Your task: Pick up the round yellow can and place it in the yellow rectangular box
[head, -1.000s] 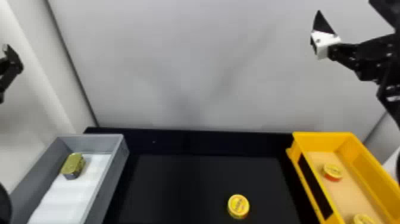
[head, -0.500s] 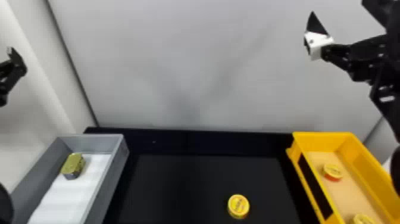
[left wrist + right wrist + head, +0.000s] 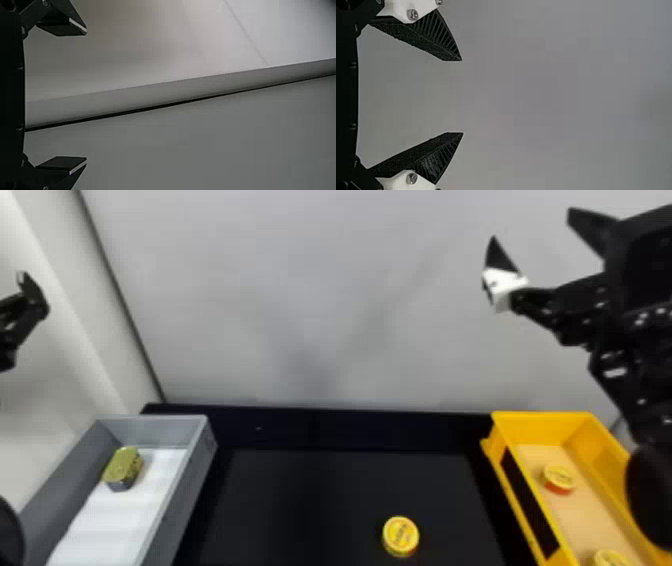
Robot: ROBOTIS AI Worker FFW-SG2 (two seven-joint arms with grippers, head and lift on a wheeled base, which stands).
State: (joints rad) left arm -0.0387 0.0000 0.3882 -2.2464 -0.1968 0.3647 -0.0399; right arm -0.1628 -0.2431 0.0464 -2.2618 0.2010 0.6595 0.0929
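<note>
The round yellow can point(image 3: 400, 536) lies on the black table, right of the middle, near the head view's bottom edge. To its right stands the yellow rectangular box point(image 3: 537, 425), with two similar round cans point(image 3: 558, 478) on its floor. High above the box and the table's right side is my right gripper point(image 3: 532, 250), empty; in the right wrist view the same gripper point(image 3: 462, 97) has its fingers wide apart. My left gripper point(image 3: 22, 295) is parked at the far left, above the grey box; the left gripper point(image 3: 86, 97) is open and empty in its wrist view.
A grey box point(image 3: 197, 460) at the left holds a gold-coloured rectangular tin point(image 3: 122, 467) on white lining. Behind the black table point(image 3: 300, 500) rises a plain light wall point(image 3: 320, 300).
My right arm has come farther into the head view, its gripper shifting leftward and slightly down. The left gripper has moved slightly right. The cans and boxes have kept their places.
</note>
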